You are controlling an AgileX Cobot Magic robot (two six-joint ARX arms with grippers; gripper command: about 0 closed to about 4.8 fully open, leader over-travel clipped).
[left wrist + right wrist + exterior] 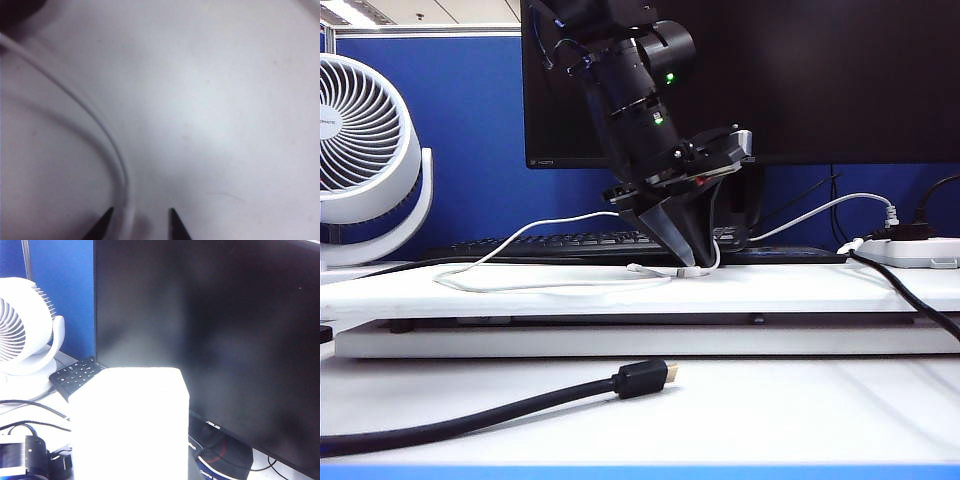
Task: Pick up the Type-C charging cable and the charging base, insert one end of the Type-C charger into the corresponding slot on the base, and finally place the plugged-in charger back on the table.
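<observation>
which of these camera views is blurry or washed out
Left wrist view: soft and out of focus, the Type-C charging cable smeared where it runs between the left gripper tips. Right wrist view: the charging base is blown out to featureless white. Exterior view: sharp and evenly lit.

the base (pixel 129 422) shows low in the right wrist view as a blown-out white block — the right pincer itself is hidden. left pincer (pixel 137 222) tips cut off by the frame; cable (pixel 95 122) blurred.
</observation>
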